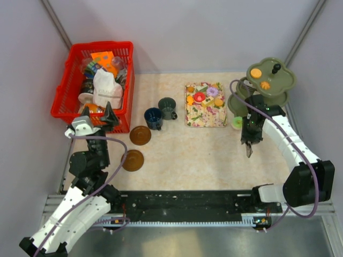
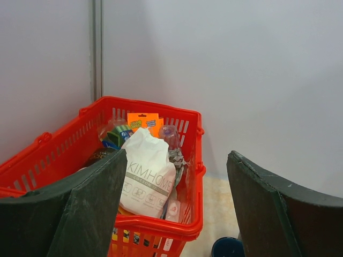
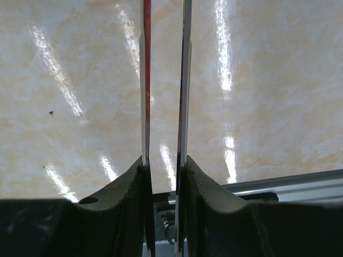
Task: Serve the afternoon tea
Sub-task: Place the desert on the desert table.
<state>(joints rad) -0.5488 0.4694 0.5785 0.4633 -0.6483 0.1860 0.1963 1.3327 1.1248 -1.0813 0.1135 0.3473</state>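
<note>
Filling most of the top view, the beige table [image 1: 193,155] carries everything. The biggest thing on it is the red basket [image 1: 63,91], upper left of frame, full of mixed packets w/ a white pouch [image 1: 106,88] on top. Next, the olive-green stand [image 1: 278,81] is at upper right; its top tier shows well, while the lower tiers are partly hidden behind the right arm. The floral mat [image 1: 206,119] lies a bit right of centre, between basket and stand. Two brown saucers sit left of centre, both bare: the upper saucer [image 1: 140,135] is just below the mugs, and the lower saucer [image 1: 132,160] is a bit left of it, apart. The navy mug [image 1: 154,118] and dark-green mug [image 1: 168,108] stand upright, close side by side, just right of the basket; touching or not, I cannot tell. The left gripper [image 1: 107,115] is at the basket's lower right corner, jaws spread wide, grasping nothing. The right gripper [image 1: 249,140] is below the stand, right of the mat, over bare table, clenched on the thin metal tongs [image 3: 144,96]; the two blades run up the middle of the wrist view, w/ a narrow gap. The smallest things are the toy pastries: several on the mat, e.g. a red pastry [image 1: 199,97]; an orange doughnut [image 1: 256,73] on the top tier; and a green piece [image 1: 237,122] just left of the right gripper.
</note>
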